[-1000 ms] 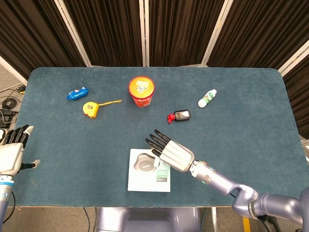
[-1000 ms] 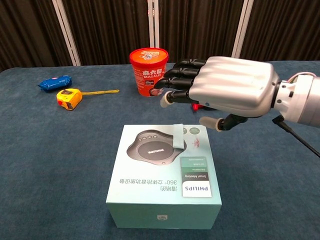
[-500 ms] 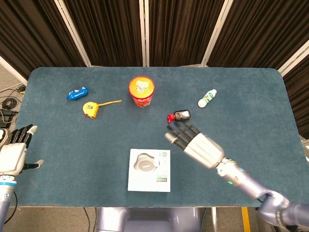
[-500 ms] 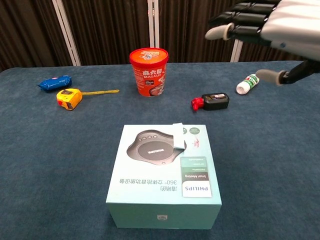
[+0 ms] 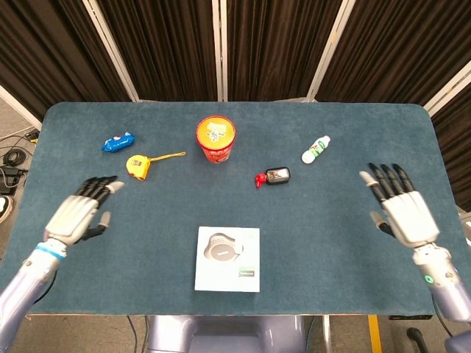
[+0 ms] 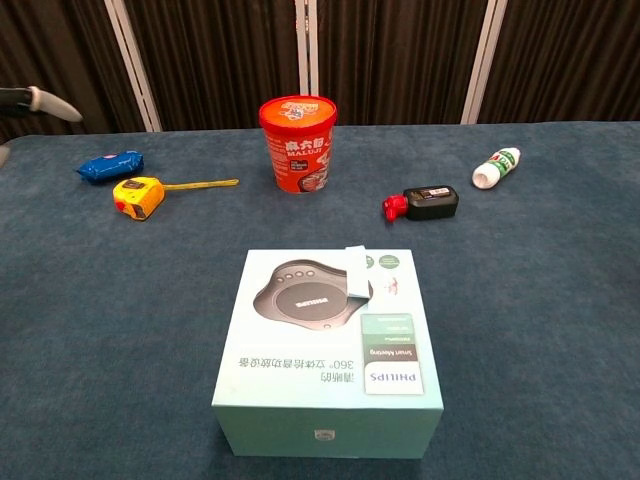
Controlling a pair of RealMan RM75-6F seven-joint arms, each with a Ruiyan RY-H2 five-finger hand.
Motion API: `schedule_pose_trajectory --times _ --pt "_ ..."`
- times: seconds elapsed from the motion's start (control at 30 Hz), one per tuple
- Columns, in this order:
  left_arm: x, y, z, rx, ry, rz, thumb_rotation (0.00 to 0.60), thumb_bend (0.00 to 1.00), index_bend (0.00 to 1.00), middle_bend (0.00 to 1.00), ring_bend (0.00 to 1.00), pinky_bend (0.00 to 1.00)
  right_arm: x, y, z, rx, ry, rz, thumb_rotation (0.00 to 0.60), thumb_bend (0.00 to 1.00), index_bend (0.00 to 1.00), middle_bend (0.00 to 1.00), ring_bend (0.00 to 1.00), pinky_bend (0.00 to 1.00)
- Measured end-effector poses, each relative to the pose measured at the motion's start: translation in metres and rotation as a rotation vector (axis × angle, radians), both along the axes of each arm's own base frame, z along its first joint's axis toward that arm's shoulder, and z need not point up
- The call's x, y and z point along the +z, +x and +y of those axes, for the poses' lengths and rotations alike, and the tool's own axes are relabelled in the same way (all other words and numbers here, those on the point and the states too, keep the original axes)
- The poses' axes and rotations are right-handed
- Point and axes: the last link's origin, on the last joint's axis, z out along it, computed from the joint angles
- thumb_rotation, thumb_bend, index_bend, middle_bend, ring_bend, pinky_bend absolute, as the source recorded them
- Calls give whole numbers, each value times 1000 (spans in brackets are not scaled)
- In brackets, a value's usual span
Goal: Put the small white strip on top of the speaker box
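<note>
From the head view, we see the speaker box [image 5: 228, 259] lying flat near the front edge of the table [image 5: 353, 243], about midway along it. The small white strip [image 5: 250, 236] is hard to make out here; we can only spot a pale patch on the box top near its far right corner. Our left hand [image 5: 79, 213] hovers over the left part of the table, holding nothing, its dark fingers loosely spread and pointing toward the far edge. Our right hand [image 5: 399, 209] hovers near the right edge, also holding nothing, fingers splayed upward. Toward the far side stand a red cup [image 5: 215, 139], a yellow tape measure [image 5: 138, 165] and a blue packet [image 5: 118, 142] further left, a white bottle [image 5: 316, 149] to the right, and a small black and red item [image 5: 272, 176] between cup and bottle.

From the chest view, we see the strip [image 6: 356, 272] resting on the top of the box [image 6: 330, 345], lying across its far edge just right of the printed speaker picture. A fingertip [image 6: 45, 102] of the left hand shows at the left border. The cup [image 6: 298, 143], tape measure [image 6: 140, 195], packet [image 6: 110, 165], bottle [image 6: 497, 166] and black and red item [image 6: 424, 203] sit beyond the box, well apart from it.
</note>
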Motion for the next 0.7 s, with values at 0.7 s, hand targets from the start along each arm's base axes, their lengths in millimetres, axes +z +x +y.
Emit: schedule_pose_trajectory --times 0.7 --pt "-92 151 11 -395 -417 -3 600 1000 383 0 0 0 3 -22 44 -172 -132 -136 600 127 40 0 0 0"
